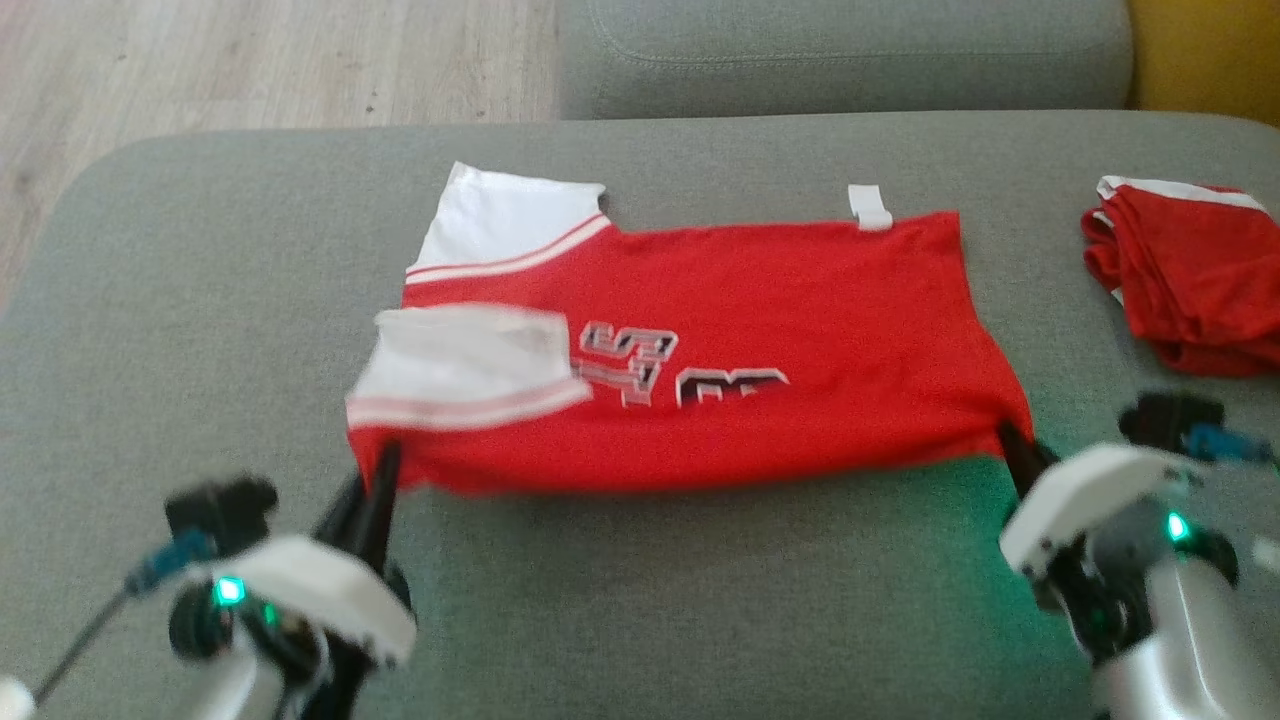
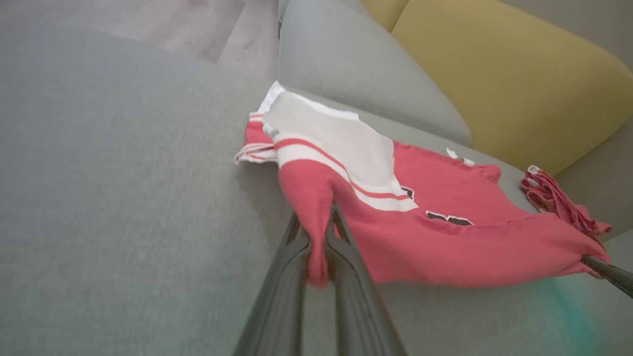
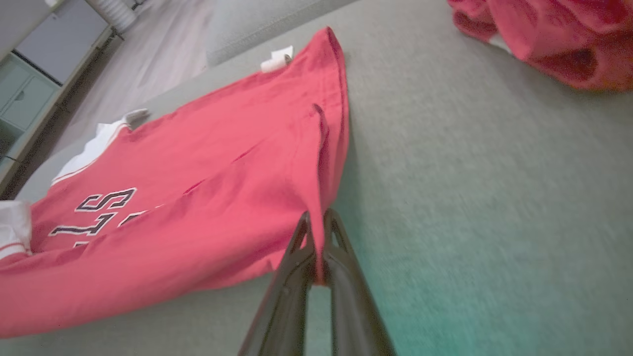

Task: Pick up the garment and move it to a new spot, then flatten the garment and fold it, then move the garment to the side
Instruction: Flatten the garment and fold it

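1. Garment (image 1: 760,330), a red jersey with white sleeves and dark lettering, lies spread on the grey sofa cushion (image 1: 700,600), sleeves toward the robot's left and hem toward its right.
2. Left end effector (image 1: 380,478) is clenched on the near corner at the sleeve end, with red cloth pinched between its fingers.
3. Right end effector (image 1: 1015,445) is clenched on the near hem corner.
4. The near edge hangs stretched between them, slightly raised.
5. A second red garment (image 1: 1190,285) lies crumpled on the right, apart from the jersey.
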